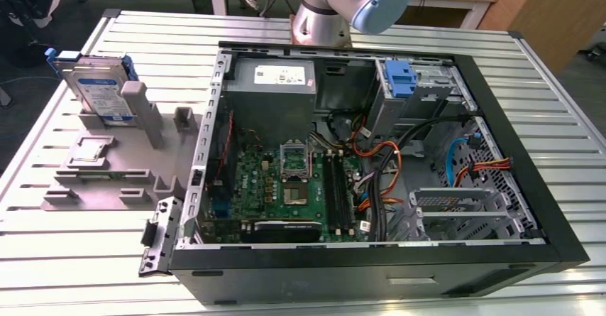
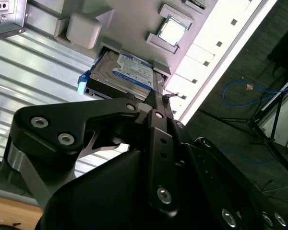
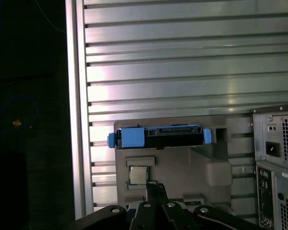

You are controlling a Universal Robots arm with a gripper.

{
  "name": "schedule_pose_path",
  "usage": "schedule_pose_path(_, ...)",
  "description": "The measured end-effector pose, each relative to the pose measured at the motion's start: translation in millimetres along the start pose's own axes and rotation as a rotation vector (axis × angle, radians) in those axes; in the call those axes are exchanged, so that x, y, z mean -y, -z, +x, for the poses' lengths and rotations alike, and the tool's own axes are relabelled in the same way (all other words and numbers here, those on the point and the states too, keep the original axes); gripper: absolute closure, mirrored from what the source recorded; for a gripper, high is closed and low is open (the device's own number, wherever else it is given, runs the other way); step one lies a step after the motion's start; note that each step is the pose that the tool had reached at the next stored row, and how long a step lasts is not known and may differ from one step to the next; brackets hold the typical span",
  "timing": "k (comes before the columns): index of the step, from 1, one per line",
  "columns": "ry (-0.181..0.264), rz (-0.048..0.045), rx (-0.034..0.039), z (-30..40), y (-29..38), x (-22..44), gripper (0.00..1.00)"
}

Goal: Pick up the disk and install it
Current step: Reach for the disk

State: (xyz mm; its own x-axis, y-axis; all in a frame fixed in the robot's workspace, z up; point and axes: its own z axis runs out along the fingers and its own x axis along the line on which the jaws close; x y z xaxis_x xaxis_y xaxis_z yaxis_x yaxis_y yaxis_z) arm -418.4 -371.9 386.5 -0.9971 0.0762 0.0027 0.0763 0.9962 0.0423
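- Your gripper [image 3: 153, 188] has its tips brought together with nothing between them; you can see this in both wrist views [image 2: 159, 98].
- It hangs over the grey holder [image 3: 182, 167], clear of it, and touches nothing.
- The disk [image 3: 158, 136] is nearest. It stands on edge in a slot of that holder, with blue rails on its sides. The second wrist view shows you its white-and-blue label [image 2: 134, 72].
- A small square chip [image 3: 138, 176] lies flat in a recess of the holder, near the disk.
- In the exterior view the disk [image 1: 95, 89] is upright at the far end of the holder, at the exterior view's left of the open computer case [image 1: 204, 209].
- A tall grey post [image 1: 138, 110] of the holder stands just beside the disk, between it and the case.
- Inside the case you have the power supply [image 1: 274, 78], an upright blue bracket [image 1: 401, 78], loose orange and black cables [image 1: 384, 160] and a metal drive cage [image 1: 464, 209].
- Everything rests on a slatted metal table [image 1: 57, 259]; the arm [image 1: 331, 11] rises behind the case.
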Motion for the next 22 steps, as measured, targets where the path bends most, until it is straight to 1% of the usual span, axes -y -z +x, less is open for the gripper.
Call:
schedule_pose_path(3, 0.000, 0.0000, 0.0000, 0.8, 0.0, -0.5, 0.89)
schedule_pose_path(5, 0.000, 0.0000, 0.0000, 1.1, -0.1, -2.1, 0.89)
schedule_pose_path(9, 0.000, 0.0001, -0.0013, 1.7, -0.8, -9.9, 0.89)
schedule_pose_path(13, 0.000, 0.0004, -0.0055, 2.4, -2.4, -19.5, 0.89)
schedule_pose_path(16, 0.000, 0.0007, -0.0090, 2.8, -3.5, -23.7, 0.89)
schedule_pose_path(19, -0.001, 0.0009, -0.0122, 2.9, -4.2, -25.3, 0.89)
schedule_pose_path(22, -0.001, 0.0005, -0.0127, 2.9, -4.2, -25.4, 0.89)
